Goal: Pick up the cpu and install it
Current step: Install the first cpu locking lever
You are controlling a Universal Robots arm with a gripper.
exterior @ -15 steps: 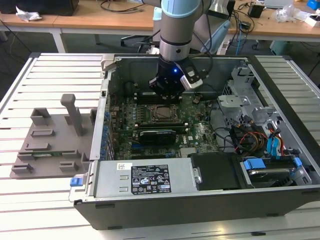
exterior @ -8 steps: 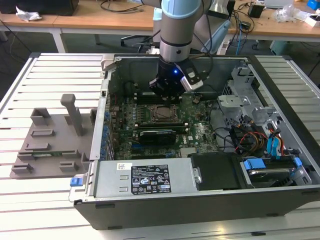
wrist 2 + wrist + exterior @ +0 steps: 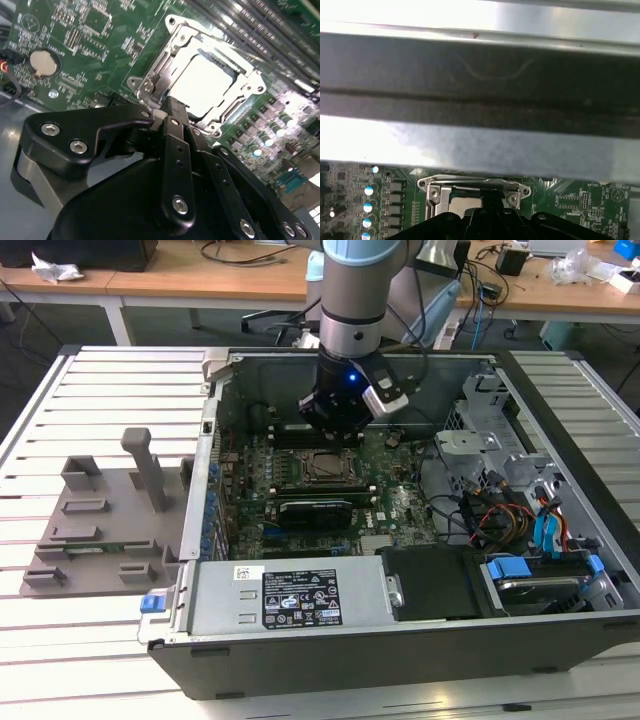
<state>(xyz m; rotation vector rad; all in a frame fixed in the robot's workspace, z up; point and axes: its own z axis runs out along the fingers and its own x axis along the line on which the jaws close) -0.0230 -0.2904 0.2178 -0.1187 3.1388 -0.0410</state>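
The cpu [image 3: 205, 82] lies flat in the motherboard socket, its silvery top bright inside the metal socket frame [image 3: 150, 82]. It also shows as a pale square [image 3: 465, 202] in the first wrist view. My gripper [image 3: 170, 107] hangs just above the socket's edge, its black links meeting at the tip. It is shut, and I see nothing held in it. In the exterior view the gripper [image 3: 335, 425] is inside the open computer case, right over the socket [image 3: 322, 468].
The case [image 3: 200, 540] lies open on a slatted metal table. A grey fixture with upright blocks [image 3: 100, 520] sits at the exterior view's left. A black card [image 3: 315, 510], drive cages and cables [image 3: 500, 510] crowd the board. The case's metal wall [image 3: 480, 140] stands close behind the socket.
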